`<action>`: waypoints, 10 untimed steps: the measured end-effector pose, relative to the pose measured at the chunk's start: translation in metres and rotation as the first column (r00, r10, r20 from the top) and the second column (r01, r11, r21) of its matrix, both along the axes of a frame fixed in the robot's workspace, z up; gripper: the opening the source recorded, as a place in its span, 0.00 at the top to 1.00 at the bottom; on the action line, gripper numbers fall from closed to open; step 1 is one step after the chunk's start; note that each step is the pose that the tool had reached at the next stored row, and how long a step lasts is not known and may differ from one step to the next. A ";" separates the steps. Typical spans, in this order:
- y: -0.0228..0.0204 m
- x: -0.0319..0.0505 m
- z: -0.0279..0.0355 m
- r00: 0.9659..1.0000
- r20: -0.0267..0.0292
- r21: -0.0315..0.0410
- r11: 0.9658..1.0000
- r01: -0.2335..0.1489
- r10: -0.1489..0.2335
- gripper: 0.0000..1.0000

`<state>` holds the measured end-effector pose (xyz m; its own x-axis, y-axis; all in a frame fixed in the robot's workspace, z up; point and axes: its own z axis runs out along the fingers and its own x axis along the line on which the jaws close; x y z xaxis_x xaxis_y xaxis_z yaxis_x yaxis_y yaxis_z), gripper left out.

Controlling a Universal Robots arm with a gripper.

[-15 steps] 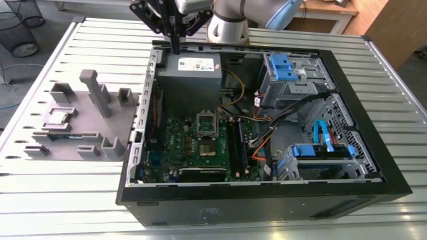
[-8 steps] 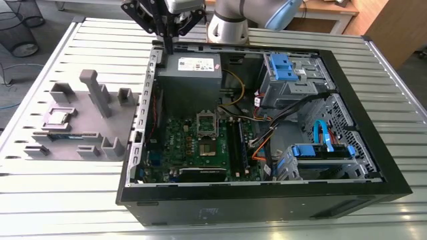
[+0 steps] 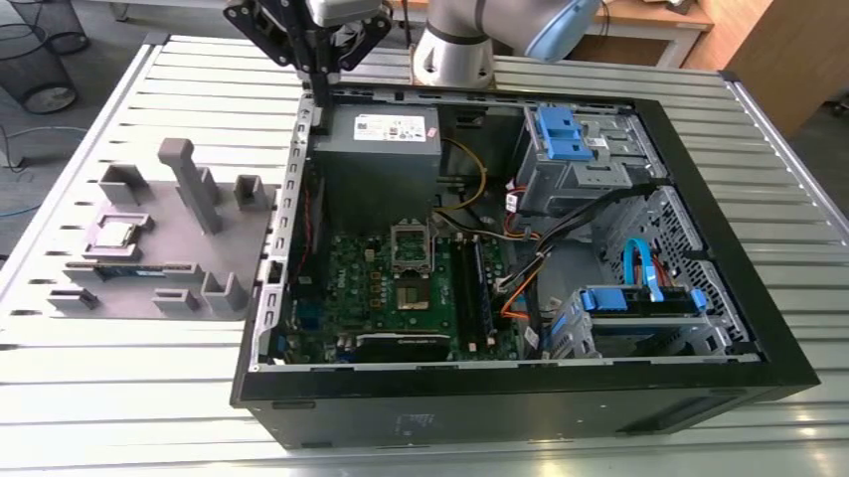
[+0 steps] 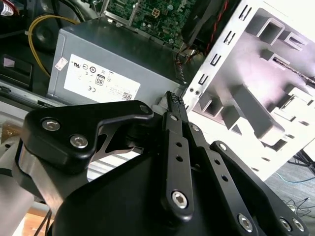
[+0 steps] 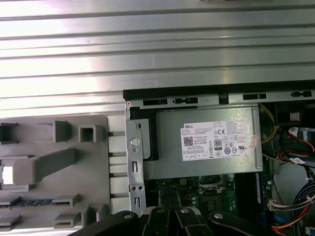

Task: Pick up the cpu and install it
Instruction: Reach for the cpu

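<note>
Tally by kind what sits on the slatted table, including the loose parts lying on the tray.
computer case: 1
grey tray: 1
cpu: 1
memory stick: 1
Total: 4

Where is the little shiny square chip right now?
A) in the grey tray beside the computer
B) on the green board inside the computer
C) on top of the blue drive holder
A: the small square silver-topped cpu sits in a pocket of the grey moulded tray, outside the open black computer case.
</note>
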<state>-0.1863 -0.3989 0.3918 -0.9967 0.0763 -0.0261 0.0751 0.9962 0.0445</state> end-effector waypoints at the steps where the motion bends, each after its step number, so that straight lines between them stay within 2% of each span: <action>1: 0.0000 -0.0018 -0.0001 1.000 0.000 0.000 1.000 0.000 0.000 0.89; 10: 0.0000 -0.0168 -0.0006 1.000 0.000 0.000 1.000 0.000 0.000 0.89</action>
